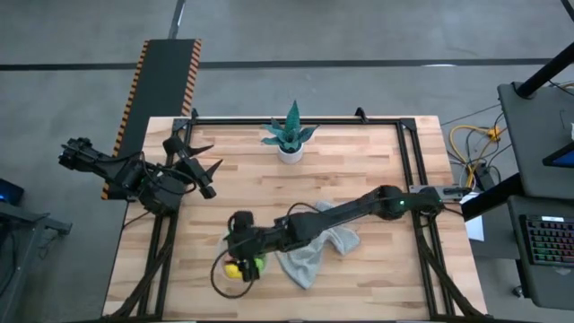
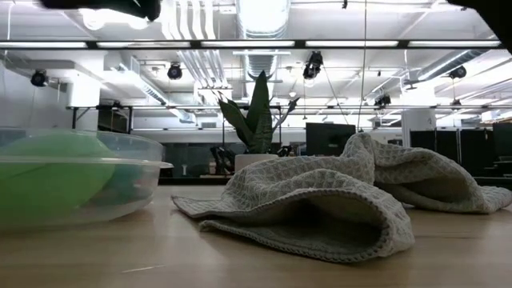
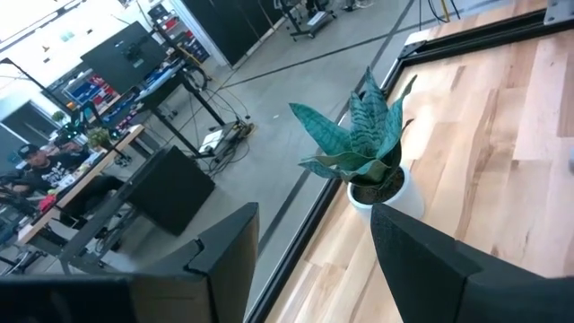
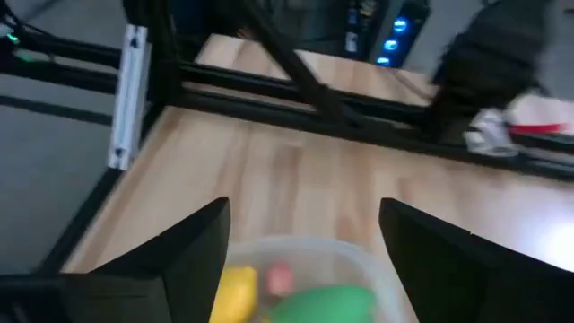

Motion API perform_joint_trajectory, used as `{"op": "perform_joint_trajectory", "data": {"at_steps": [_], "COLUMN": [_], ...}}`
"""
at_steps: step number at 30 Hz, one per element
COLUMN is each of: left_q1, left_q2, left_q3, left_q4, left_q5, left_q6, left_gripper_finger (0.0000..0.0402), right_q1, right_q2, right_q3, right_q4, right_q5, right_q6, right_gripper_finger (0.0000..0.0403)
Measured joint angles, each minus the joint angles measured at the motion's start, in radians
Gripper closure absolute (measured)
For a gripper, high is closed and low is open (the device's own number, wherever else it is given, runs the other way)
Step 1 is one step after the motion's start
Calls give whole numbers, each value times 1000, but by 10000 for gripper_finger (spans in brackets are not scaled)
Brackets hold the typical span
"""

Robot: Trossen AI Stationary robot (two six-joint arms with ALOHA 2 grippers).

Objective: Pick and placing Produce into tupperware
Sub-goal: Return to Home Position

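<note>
Right gripper [image 4: 303, 211] released and empty, just above the tupperware [image 4: 296, 240] on the worktop [image 1: 359, 152], yellow, pink and green produce [image 4: 327, 301] inside it, grey cloth [image 1: 314, 256] beside the tub, left gripper [image 3: 314, 211] released at the left edge.

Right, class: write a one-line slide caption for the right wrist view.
Open right claw above the clear tub holding yellow, pink and green toy produce.

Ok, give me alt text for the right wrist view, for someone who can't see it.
The right end effector, open and empty, hangs over the clear tupperware, which holds yellow, pink and green produce. Beyond lie the wooden table and its black frame.
</note>
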Motion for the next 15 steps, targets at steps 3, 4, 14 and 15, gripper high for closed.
{"op": "perform_joint_trajectory", "data": {"at_steps": [3,4,14,15], "left_q1": [0,0,0,0], "left_q2": [-10,-14,-34,-33], "left_q3": [2,2,2,2], "left_q4": [0,0,0,0], "left_q5": [4,8,12,14], "left_q6": [-1,-1,-6,-6], "left_gripper_finger": [201,201,201,201], "right_q1": [-1,-1,12,17], "right_q2": [-59,-79,-285,-312], "right_q3": [-6,-11,-134,-162], "right_q4": [-68,-80,-255,-264], "right_q5": [39,52,81,83], "right_q6": [-58,-74,-211,-225], "right_gripper_finger": [139,145,236,252]}}
